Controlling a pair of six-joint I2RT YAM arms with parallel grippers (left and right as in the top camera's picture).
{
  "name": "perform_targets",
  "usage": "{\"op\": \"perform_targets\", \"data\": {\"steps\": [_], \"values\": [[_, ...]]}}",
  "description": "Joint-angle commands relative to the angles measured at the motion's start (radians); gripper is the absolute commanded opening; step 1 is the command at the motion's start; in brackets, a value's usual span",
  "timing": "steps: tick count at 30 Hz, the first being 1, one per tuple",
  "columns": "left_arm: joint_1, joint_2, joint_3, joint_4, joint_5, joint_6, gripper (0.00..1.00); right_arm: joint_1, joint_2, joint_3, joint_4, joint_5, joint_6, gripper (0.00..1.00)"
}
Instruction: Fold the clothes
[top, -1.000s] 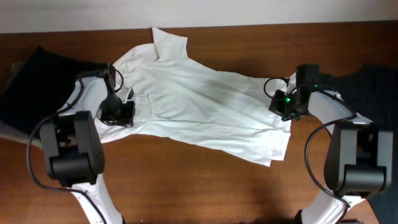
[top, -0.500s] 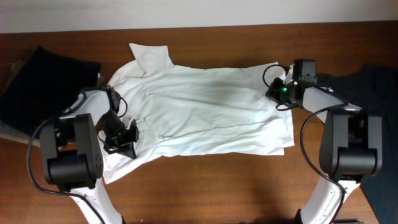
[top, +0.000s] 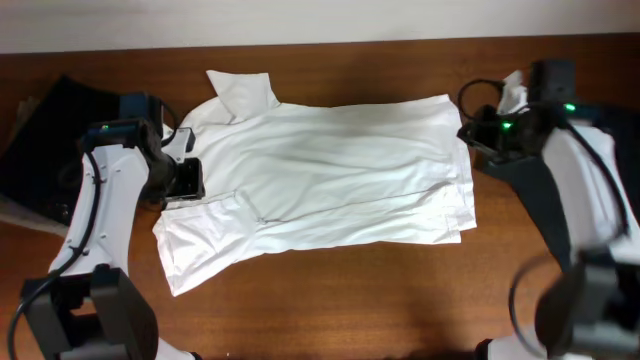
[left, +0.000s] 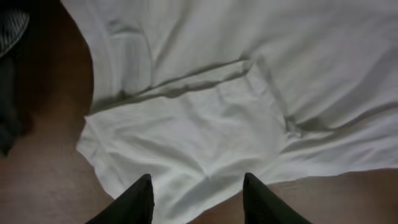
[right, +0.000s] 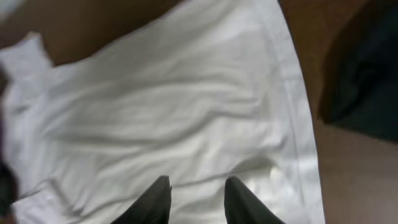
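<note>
The clothes are chiefly a white collared shirt (top: 330, 170) spread flat across the table, collar (top: 243, 92) at the far left and hem at the right. My left gripper (top: 185, 180) hovers over the shirt's near sleeve (left: 186, 137). It (left: 197, 186) is open, with only cloth showing below the gap. My right gripper (top: 480, 135) hangs above the hem edge. In the right wrist view it (right: 196, 186) is open and holds nothing. A dark slate-blue shirt (right: 364, 81) lies just right of the hem.
A dark garment (top: 45, 140) is heaped at the table's left end, close to my left arm. Bare wooden table (top: 330, 300) runs along the front edge below the shirt. A pale wall borders the far side.
Both grippers have opened and let go of the white shirt. The left one rose off the sleeve and the right one drew back to the right. The shirt now lies stretched out flat.
</note>
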Motion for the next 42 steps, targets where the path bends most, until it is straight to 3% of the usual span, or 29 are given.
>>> {"op": "perform_targets", "data": {"steps": [1,6,11,14,16,17,19,23,27,34,40,42], "values": [[-0.007,0.045,-0.026,0.088,0.155,0.136,0.47,0.006,-0.077,0.006,-0.15,-0.005,0.008,0.33],[-0.087,0.218,-0.03,0.223,0.211,0.293,0.47,0.006,-0.074,-0.031,-0.25,0.024,0.008,0.34],[-0.141,0.32,-0.03,0.274,0.078,0.31,0.47,0.006,-0.074,-0.068,-0.251,0.087,0.008,0.34],[-0.142,0.32,-0.03,0.271,0.079,0.309,0.45,0.006,-0.074,-0.068,-0.251,0.128,0.008,0.33],[-0.142,0.32,-0.03,0.246,0.08,0.302,0.34,0.005,-0.074,-0.068,-0.251,0.146,0.009,0.34],[-0.142,0.32,-0.03,0.226,0.08,0.285,0.2,0.005,-0.074,-0.069,-0.251,0.159,0.009,0.34],[-0.142,0.32,-0.029,0.185,0.088,0.261,0.01,0.004,-0.072,-0.073,-0.247,0.215,0.012,0.39],[-0.14,0.309,0.005,0.085,0.106,0.241,0.0,-0.001,-0.064,-0.092,-0.226,0.282,0.058,0.43],[-0.14,0.259,0.178,-0.083,0.106,0.238,0.0,-0.05,-0.015,-0.154,-0.153,0.278,0.064,0.43],[-0.142,0.182,0.254,-0.24,0.106,0.207,0.0,-0.018,0.105,-0.341,0.094,-0.009,-0.152,0.43],[-0.141,0.083,0.254,-0.3,0.098,0.165,0.01,-0.008,0.136,-0.385,0.261,-0.014,-0.147,0.43],[-0.142,0.015,0.254,-0.304,0.098,0.163,0.01,-0.008,0.136,-0.385,0.317,-0.099,-0.147,0.44]]}}
